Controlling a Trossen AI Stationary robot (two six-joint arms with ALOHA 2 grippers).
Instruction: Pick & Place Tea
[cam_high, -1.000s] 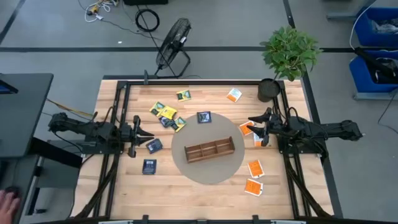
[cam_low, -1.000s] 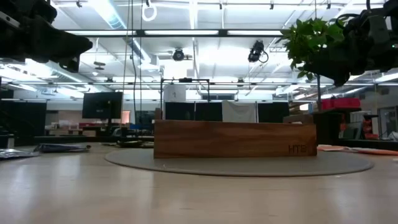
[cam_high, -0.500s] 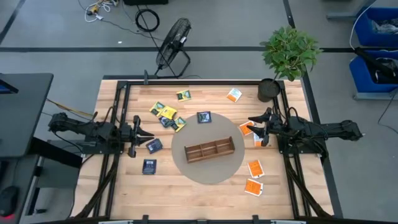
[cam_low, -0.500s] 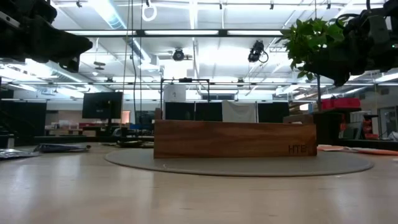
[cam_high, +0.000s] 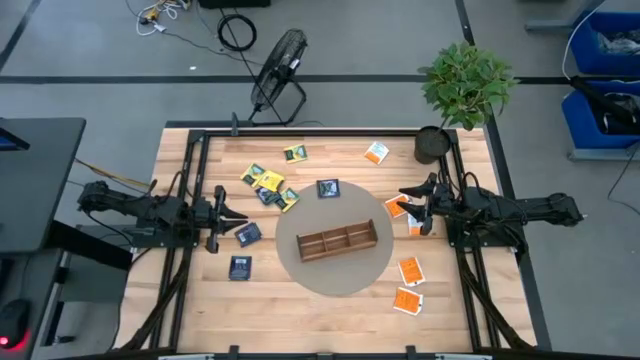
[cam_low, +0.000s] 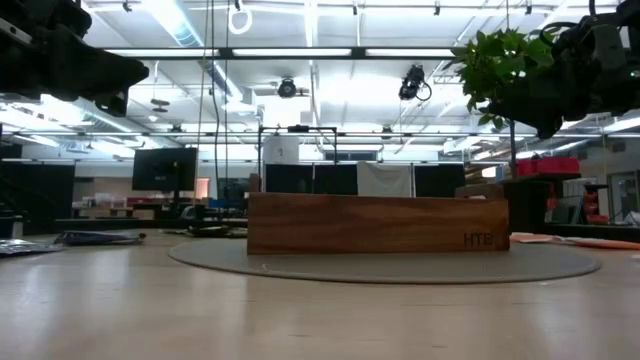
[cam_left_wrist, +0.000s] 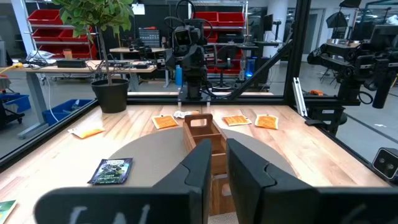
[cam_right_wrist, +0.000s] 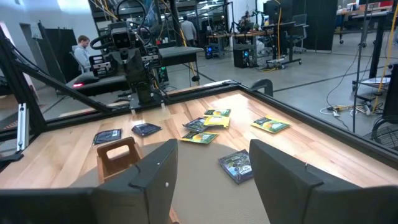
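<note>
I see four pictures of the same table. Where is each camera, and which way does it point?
High view: above, looking straight down on the wooden tray, both arms at the sides.
Low view: at tabletop height, looking level at the tray's side; arms dark at the top corners.
Left wrist view: on the left arm, facing across the tray past the left gripper, narrowly parted.
Right wrist view: on the right arm, facing back past the wide-open right gripper.
All four share the tray.

The wooden tray (cam_low: 378, 223) reads "HTE".

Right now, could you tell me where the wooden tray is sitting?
In the high view the wooden tray sits mid-table on the round grey mat, between the two grippers, with nothing in its compartments.
</note>
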